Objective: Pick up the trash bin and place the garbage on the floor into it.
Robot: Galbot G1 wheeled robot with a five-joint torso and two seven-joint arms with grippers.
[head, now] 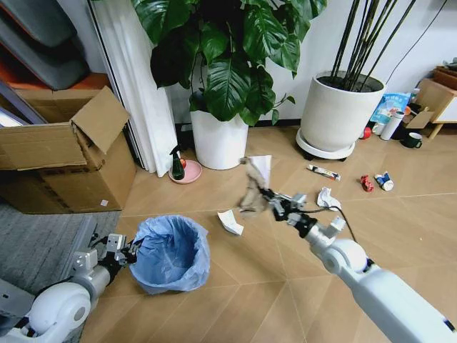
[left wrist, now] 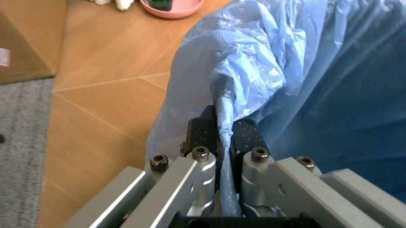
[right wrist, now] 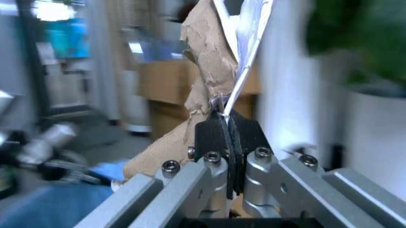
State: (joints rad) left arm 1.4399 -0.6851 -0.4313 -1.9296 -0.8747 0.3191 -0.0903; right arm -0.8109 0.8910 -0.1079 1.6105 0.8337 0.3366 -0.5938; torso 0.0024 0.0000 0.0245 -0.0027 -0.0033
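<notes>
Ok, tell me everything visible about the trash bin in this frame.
The trash bin is small and round, almost wholly covered by a crinkly light-blue plastic bag that drapes over its rim and sides. It stands upright and open on the wooden floor, beside the grey rug. The left end effector is shut on its rim at the rug side, with bag film pinched between the black pads. Its inside looks shadowed; I cannot tell what it contains.

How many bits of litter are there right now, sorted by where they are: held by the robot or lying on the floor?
Held in the right gripper: 1, a tan and white paper piece
Lying on the floor: 5, a white wad, a white wad, a thin tube wrapper, a red scrap, a blue-white scrap
Total: 6
</notes>
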